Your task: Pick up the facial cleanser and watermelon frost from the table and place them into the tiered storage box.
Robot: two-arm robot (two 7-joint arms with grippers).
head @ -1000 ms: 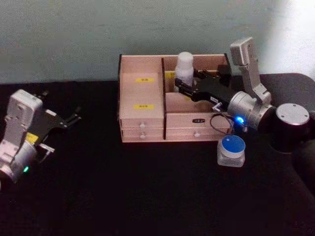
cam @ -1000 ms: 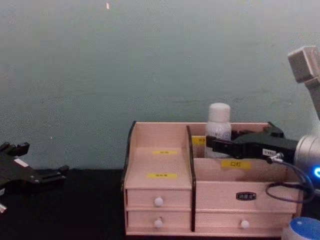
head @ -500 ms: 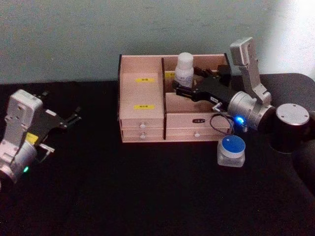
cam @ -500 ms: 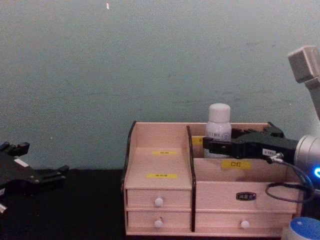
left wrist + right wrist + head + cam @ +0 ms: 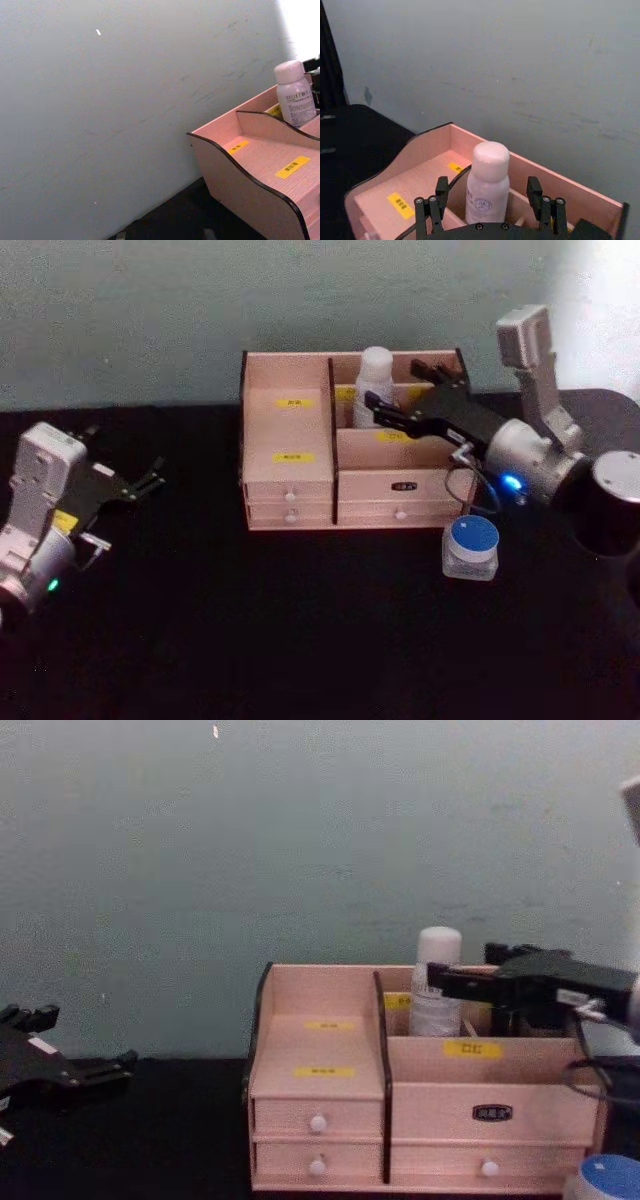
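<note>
Head view: your right pincer (image 5: 392, 383) hangs over the right half of the wide, pale pinkish-wood tiered storage box with dark edges (image 5: 290, 490). Its jaws are spread wide and grip nothing. The white plastic bottle with a rounded cap (image 5: 375, 370) stands upright in the box's rear right compartment, just beside the dark divider. A small clear jar with a blue lid (image 5: 471, 548) sits on the black surface (image 5: 300, 640), near the box's front right corner. Your left pincer (image 5: 128, 462) is parked well off to the left, likewise spread and empty.

Chest view: one finger of the right pincer (image 5: 463, 970) crosses in front of the bottle (image 5: 438, 942) below its cap. The jar (image 5: 607, 1178) shows at the lower right corner.

Right wrist view: the bottle (image 5: 489, 165) stands between the two black fingers (image 5: 432, 210), with a gap on either side.

Left wrist view: you see the box's curved side wall (image 5: 235, 190), with the bottle (image 5: 295, 95) upright behind it.
</note>
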